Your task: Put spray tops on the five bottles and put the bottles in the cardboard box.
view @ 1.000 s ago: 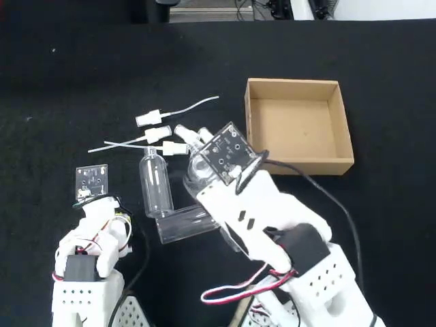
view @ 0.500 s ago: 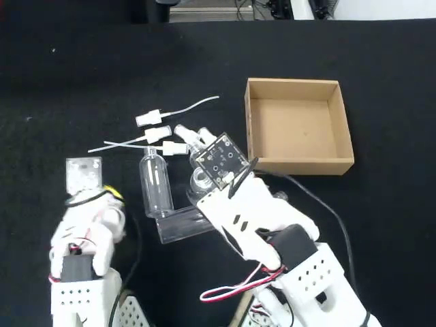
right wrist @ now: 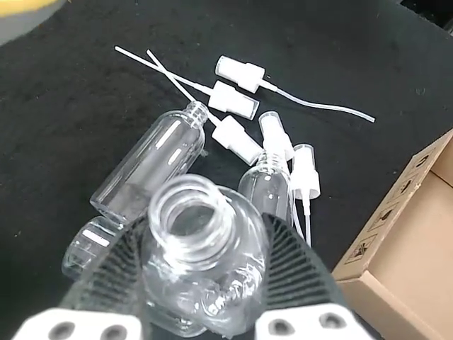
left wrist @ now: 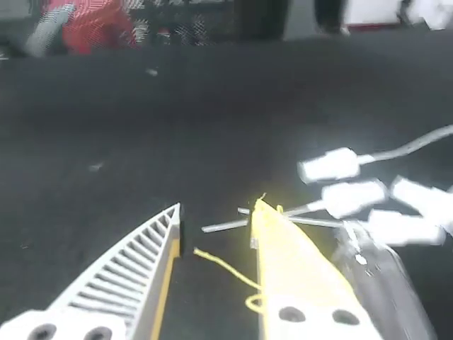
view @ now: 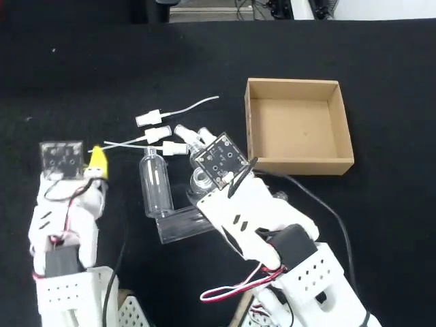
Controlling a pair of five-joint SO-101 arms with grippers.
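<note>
My right gripper (right wrist: pixel 203 225) is shut on a clear open-necked bottle (right wrist: pixel 195 244), held upright over the middle of the table (view: pixel 200 180). Beside it lie two more clear bottles (view: pixel 154 184) (view: pixel 184 225); a further one (right wrist: pixel 269 183) lies past the held bottle. Several white spray tops (view: pixel 158 133) with thin tubes lie loose just beyond them. My left gripper (left wrist: pixel 217 212) is open, its yellow fingertip (view: pixel 97 160) close to the tube ends of the spray tops (left wrist: pixel 329 164). The cardboard box (view: pixel 298 163) stands empty at the right.
The table is covered in black cloth (view: pixel 82 75). The right arm's white body and cables (view: pixel 272 231) take up the near middle. Open cloth lies at the far left and behind the box.
My left arm has stretched forward and to the left, bringing its open gripper near the spray tops' tubes. The right gripper with its bottle moved down slightly, then stayed still.
</note>
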